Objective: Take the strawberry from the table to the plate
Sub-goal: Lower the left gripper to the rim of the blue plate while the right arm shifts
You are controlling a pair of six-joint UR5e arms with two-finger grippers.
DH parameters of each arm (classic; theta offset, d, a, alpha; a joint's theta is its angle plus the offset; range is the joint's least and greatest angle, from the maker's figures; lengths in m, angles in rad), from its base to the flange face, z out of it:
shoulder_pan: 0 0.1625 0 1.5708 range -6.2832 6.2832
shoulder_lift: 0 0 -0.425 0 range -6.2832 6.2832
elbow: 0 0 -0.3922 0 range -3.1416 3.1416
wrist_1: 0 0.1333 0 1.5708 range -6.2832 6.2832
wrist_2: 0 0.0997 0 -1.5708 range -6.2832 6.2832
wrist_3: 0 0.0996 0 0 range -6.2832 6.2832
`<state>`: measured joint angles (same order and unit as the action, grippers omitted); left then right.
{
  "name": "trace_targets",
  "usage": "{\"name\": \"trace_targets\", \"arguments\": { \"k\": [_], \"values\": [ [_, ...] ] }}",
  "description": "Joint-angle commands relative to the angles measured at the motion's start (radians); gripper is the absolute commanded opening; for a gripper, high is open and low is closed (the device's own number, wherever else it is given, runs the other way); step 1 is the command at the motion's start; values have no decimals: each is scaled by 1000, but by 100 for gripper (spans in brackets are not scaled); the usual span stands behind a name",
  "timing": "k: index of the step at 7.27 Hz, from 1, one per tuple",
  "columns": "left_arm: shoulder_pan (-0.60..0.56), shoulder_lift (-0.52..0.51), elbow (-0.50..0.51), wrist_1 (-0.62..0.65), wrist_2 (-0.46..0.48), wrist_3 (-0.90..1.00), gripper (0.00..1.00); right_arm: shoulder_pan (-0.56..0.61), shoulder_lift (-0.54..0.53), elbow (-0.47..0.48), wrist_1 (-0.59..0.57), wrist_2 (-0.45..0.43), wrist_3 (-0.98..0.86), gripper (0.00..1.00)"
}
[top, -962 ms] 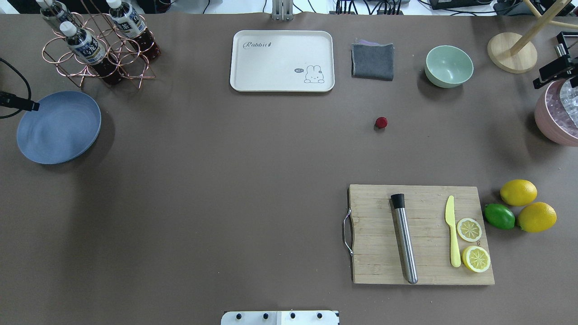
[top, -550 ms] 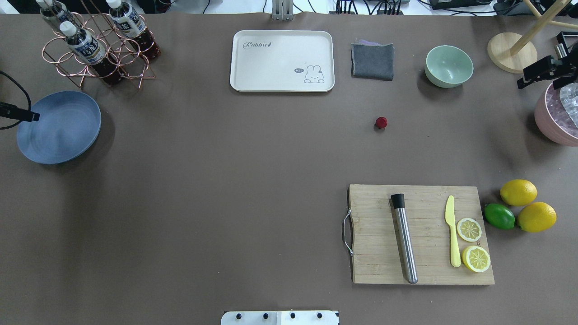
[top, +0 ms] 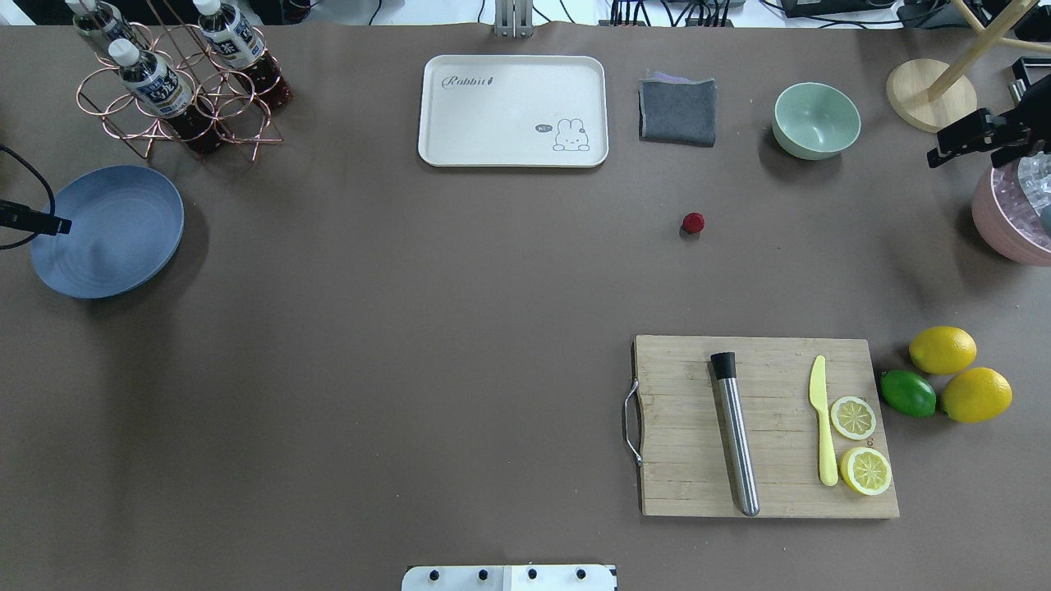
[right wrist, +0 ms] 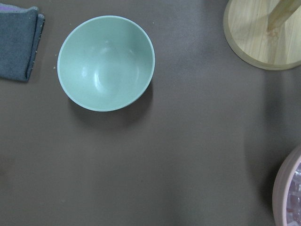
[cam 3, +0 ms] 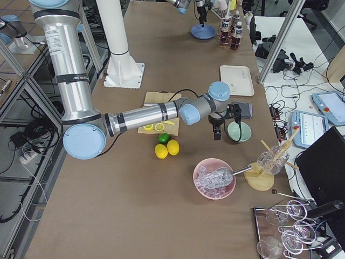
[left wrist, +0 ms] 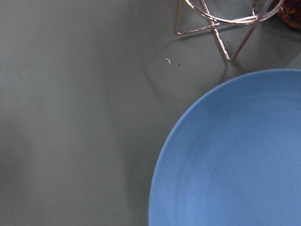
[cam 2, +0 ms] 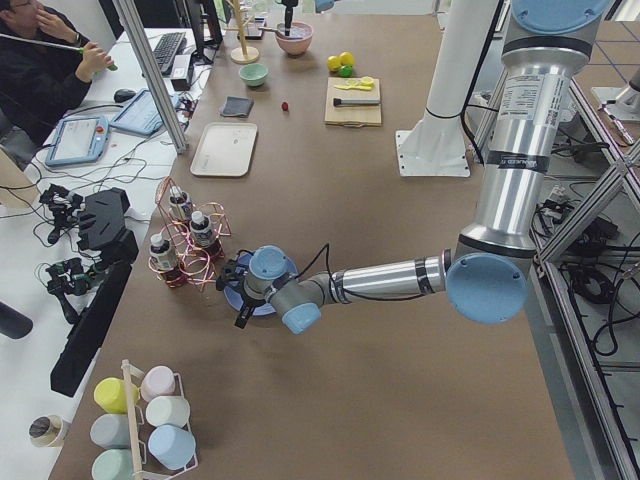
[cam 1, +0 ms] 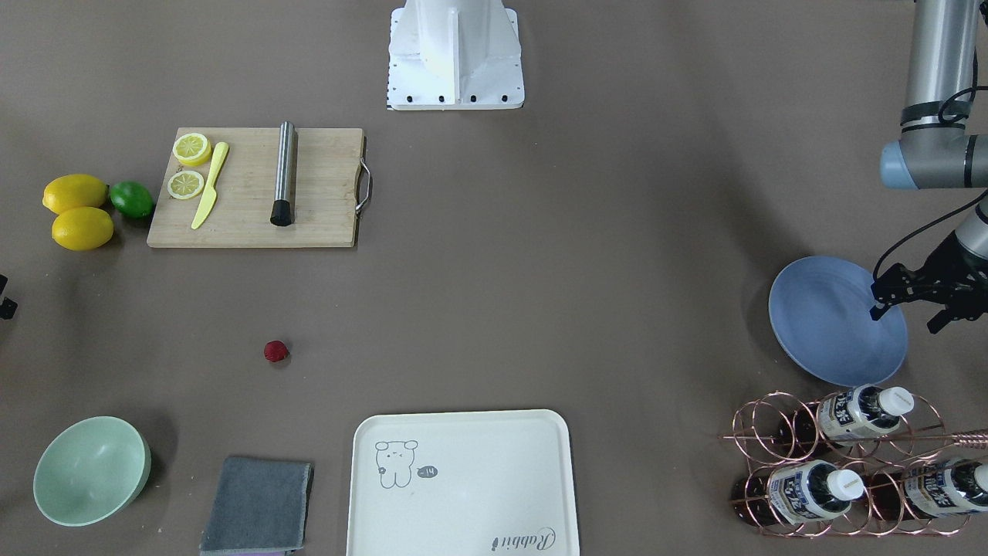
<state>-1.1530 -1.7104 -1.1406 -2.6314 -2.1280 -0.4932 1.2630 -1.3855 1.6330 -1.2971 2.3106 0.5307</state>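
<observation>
Overhead exterior: your right gripper (top: 977, 139) (can't tell its jaws) sits 2 o'clock of the tiny strawberry (top: 694, 222), which could get nudged rolling.

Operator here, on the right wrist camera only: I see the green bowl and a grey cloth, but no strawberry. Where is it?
Observer: The strawberry lies on the bare table, between the grey cloth and the cutting board.
Operator: And the plate?
Observer: The blue plate is empty, at the robot's left end of the table, beside the bottle rack.
</observation>
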Motion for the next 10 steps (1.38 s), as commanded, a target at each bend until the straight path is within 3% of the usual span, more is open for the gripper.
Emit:
{"name": "trace_targets", "arguments": {
  "k": [1, 2, 3, 4, 6, 7, 9, 10],
  "values": [
    [1, 0, 2, -1, -1, -11, 93, -7, 20, -8, -1, -2, 6, 100],
    [1, 0, 2, -1, -3, -21, 88, -10, 32, -12, -1, -2, 41, 100],
    [1, 0, 2, -1, -1, -21, 74, -13, 36, -12, -1, -2, 46, 100],
    [4, 0, 4, 1, -1, -21, 69, -14, 37, -12, -1, -2, 46, 100],
    [18, 2, 4, -1, -3, -22, 66, -14, 40, -12, -1, -3, 46, 100],
    [19, 3, 7, -1, -9, -25, 60, -14, 40, -12, -1, -4, 46, 100],
    [19, 8, 10, -1, -15, -24, 60, -14, 40, -10, -1, -4, 57, 100],
    [19, 8, 10, -1, -15, -24, 47, -14, 40, -10, -1, -2, 57, 100]
  ]
}}
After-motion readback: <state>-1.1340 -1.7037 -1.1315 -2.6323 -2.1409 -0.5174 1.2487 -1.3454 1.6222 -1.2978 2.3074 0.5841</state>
